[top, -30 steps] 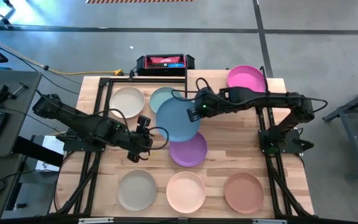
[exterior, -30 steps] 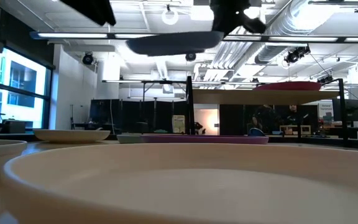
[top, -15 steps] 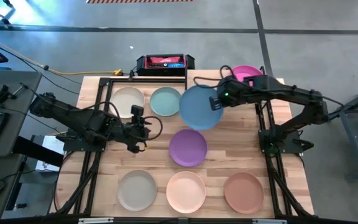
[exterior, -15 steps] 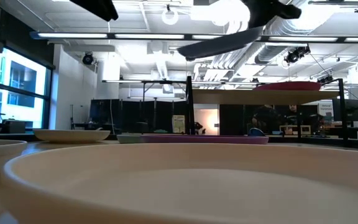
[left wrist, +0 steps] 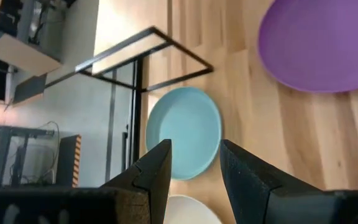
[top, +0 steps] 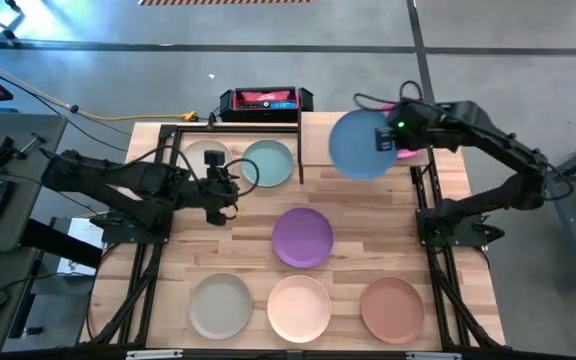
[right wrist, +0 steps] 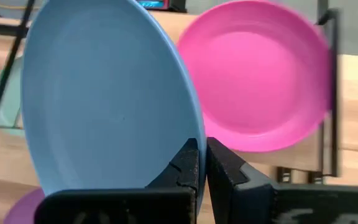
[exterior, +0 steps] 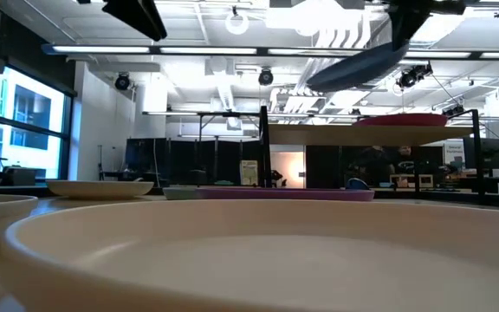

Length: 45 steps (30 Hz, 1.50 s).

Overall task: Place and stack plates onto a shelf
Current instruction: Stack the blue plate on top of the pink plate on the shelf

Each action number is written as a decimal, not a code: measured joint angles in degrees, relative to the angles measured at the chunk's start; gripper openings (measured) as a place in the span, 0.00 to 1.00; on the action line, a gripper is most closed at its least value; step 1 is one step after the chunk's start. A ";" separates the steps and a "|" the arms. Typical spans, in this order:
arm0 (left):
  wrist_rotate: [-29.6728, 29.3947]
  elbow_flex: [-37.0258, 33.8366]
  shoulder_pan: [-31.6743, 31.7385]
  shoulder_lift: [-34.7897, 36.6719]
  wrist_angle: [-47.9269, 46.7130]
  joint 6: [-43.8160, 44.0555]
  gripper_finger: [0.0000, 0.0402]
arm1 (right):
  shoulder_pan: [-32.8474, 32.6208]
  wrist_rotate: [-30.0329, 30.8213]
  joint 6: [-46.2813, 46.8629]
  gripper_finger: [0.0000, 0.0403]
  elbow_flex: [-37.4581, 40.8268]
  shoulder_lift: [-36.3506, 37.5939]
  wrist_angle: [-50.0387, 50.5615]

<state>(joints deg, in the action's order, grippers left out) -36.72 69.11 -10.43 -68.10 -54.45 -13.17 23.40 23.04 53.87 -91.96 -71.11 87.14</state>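
The blue plate [top: 360,144] hangs in my shut right gripper [top: 386,138] above the shelf [exterior: 319,135], partly over the magenta plate [right wrist: 260,81] that rests flat on the shelf board. My left gripper [top: 224,186] is open and holds nothing. It hovers over the table between the cream plate [top: 206,158] and the pale teal plate [left wrist: 185,130]. The purple plate [top: 303,237] lies mid-table. The grey-beige [top: 220,305], peach [top: 299,307] and terracotta [top: 392,308] plates lie in a row along the near edge. My right gripper pinches the blue plate's rim [right wrist: 191,134] between its two fingers, one finger on each face. The plate is lifted clear and tilted: in the low view it slants down and away from the gripper [exterior: 353,65].
A black and red box [top: 265,100] stands at the far edge behind the table. The shelf's thin black post [top: 300,150] rises beside the teal plate. Bare wood shows between the purple plate and the right arm's base [top: 453,225].
My right gripper has carried the blue plate from above the table's middle toward the far right, over the shelf and the magenta plate, and the plate has tipped more steeply. My left gripper has drawn back toward the far edge, near the cream and teal plates.
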 joint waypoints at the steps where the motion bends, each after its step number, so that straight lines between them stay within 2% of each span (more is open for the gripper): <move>1: 0.01 -0.05 0.62 0.23 -0.11 -0.02 0.32 | 1.00 -0.38 -0.49 0.00 0.00 0.55 0.08; 6: 0.00 -0.01 3.82 0.79 -0.02 -0.20 0.32 | 6.13 -0.87 -2.27 0.00 0.00 2.80 0.48; 16: 0.01 -0.01 9.30 0.98 0.04 -0.57 0.32 | 10.52 1.71 -16.78 0.00 0.00 3.23 0.54; 22: 0.01 -0.01 12.10 0.97 0.13 -0.39 0.32 | 12.74 6.72 -16.28 0.00 0.00 3.16 0.52; 27: 0.03 -0.01 14.34 0.97 0.24 0.73 0.32 | 17.71 3.28 -11.46 0.00 0.00 3.16 1.22; 34: 0.12 -0.01 16.62 0.97 0.26 1.07 0.32 | 22.61 2.93 -13.75 0.00 0.00 3.16 2.89; 45: 0.15 -0.01 19.24 0.97 0.28 1.05 0.32 | 24.02 3.74 -13.81 0.00 0.00 2.94 1.51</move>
<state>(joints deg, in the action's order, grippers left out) -36.57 69.10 8.81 -67.13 -54.17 -12.12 47.42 26.78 40.06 -91.96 -68.16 88.65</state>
